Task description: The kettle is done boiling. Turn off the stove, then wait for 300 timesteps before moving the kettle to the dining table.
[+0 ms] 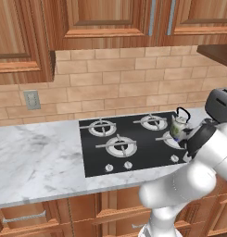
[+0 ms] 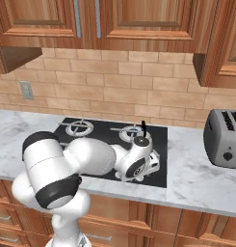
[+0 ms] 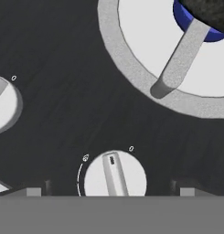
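The black stove (image 1: 133, 152) lies in the marble counter, with small round knobs along its front edge. The grey-green kettle (image 1: 179, 124) stands on the front right burner (image 3: 131, 73); its black handle (image 2: 143, 128) rises behind my hand. Blue (image 3: 186, 20) glows at that burner's centre under the kettle's dark base. My gripper (image 3: 111, 191) hangs low over the stove's front right and is open. Its fingertips (image 3: 33, 191) stand wide on either side of a silver knob (image 3: 114, 178), apart from it. A second knob (image 3: 1, 105) sits to the left. The dining table is out of view.
A bulky toaster (image 2: 224, 137) stands on the counter right of the stove. Bare marble counter (image 1: 36, 157) stretches to the left. A brick wall with an outlet (image 1: 31, 99) lies behind, and wooden cabinets (image 2: 138, 19) hang above.
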### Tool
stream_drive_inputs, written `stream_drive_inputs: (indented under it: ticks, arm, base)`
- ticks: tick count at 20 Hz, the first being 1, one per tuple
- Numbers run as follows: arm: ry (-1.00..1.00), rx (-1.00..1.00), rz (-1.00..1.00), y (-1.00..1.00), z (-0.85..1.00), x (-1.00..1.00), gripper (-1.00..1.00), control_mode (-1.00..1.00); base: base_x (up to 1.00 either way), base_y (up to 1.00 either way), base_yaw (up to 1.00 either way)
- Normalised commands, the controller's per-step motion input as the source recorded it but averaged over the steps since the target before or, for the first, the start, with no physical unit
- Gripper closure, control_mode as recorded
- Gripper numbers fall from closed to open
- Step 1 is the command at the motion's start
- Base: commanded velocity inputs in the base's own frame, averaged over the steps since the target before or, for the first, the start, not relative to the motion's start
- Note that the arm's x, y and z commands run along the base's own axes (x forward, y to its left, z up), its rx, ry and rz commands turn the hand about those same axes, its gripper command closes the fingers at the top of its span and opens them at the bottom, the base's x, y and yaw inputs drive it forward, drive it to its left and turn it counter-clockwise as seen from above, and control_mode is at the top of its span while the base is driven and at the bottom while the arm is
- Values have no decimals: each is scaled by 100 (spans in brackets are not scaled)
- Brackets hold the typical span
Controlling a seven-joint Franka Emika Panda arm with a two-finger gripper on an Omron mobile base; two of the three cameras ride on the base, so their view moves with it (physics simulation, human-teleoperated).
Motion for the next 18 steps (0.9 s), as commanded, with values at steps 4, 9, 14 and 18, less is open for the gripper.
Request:
stream_drive_inputs:
  ticks: [4, 9, 14, 18]
  arm:
    - [0, 0, 2, 0, -20, 5, -100, -100]
    - [0, 0, 2, 0, -21, 8, 100, -100]
    - [1, 0, 2, 0, -18, 2, 100, -100]
    - [0, 0, 1, 0, -6, 0, 100, -100]
  base:
    - [0, 0, 0]
    - [0, 0, 0]
    - [0, 0, 0]
    - [0, 0, 0]
